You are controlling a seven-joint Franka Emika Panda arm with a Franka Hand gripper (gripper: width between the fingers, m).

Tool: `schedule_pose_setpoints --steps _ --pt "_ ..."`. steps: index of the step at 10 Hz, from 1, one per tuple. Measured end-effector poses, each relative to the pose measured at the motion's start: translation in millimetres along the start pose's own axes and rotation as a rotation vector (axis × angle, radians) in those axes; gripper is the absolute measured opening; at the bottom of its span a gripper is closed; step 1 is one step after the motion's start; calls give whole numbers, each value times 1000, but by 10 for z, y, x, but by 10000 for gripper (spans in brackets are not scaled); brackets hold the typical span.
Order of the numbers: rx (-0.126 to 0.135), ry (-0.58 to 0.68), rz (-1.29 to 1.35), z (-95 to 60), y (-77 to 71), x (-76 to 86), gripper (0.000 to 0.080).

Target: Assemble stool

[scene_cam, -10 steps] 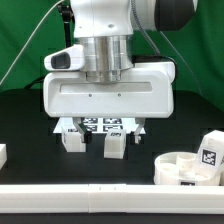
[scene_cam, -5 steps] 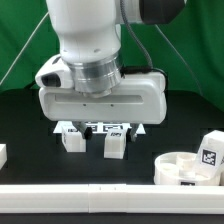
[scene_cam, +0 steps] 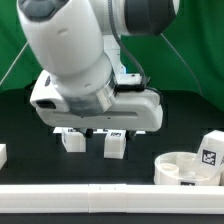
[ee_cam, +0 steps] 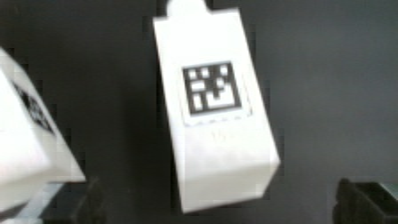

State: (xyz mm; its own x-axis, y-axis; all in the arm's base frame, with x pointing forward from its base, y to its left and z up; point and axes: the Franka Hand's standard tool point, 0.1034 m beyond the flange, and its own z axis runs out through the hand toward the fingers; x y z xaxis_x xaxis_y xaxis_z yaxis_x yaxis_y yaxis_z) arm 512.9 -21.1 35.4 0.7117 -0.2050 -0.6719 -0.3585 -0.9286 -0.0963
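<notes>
The round white compartmented seat lies at the exterior view's lower right, with a tagged white leg leaning at its right side. Two more white legs lie on the black table under the arm. My gripper hangs low just above them, its fingers mostly hidden by the wide white hand. In the wrist view a tagged leg fills the middle and its end lies between my two dark fingertips, which stand wide apart and do not touch it. Another white part shows beside it.
A white rail runs along the table's front edge. A small white block sits at the exterior view's far left. The marker board lies behind the two legs, mostly covered by the hand. A green curtain backs the scene.
The arm has rotated and tilted, and the hand has swung toward the exterior view's left and slightly lower. The legs and the seat have not moved.
</notes>
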Motion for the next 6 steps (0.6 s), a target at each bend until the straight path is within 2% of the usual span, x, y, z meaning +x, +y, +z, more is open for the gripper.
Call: schedule_pose_setpoints --steps 3,4,6 --pt "7 -193 -16 37 76 17 649" --pt "5 -207 -16 50 84 54 649" --pt "2 -185 -37 46 -4 82 649"
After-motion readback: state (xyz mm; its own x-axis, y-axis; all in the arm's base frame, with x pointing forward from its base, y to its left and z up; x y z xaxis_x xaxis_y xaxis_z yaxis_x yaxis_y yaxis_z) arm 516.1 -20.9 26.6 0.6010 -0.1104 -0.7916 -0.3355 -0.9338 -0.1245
